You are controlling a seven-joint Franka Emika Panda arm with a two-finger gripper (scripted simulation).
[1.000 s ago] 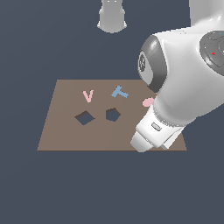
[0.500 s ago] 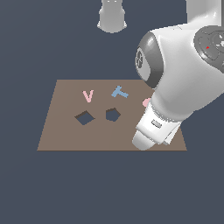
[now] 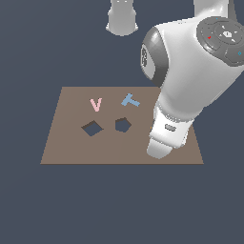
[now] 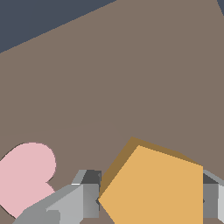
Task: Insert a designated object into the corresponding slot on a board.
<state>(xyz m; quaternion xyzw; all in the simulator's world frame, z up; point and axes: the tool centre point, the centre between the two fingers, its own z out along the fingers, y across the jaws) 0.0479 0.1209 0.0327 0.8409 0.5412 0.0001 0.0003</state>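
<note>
While the gripper (image 4: 148, 201) squeezes the orange pentagon block (image 4: 153, 188) between its fingers (image 4: 85, 194), the block sits over the brown board (image 4: 131, 78) (a pink heart (image 4: 24, 175) lies just beside), well apart from the pentagon slot (image 3: 123, 125).

I am operating in a simulated test scene, not a real room: a flat brown board (image 3: 119, 147) lies on a featureless dark blue-grey ground, with untextured, evenly shaded rendered surfaces under the arm (image 3: 190, 81).
</note>
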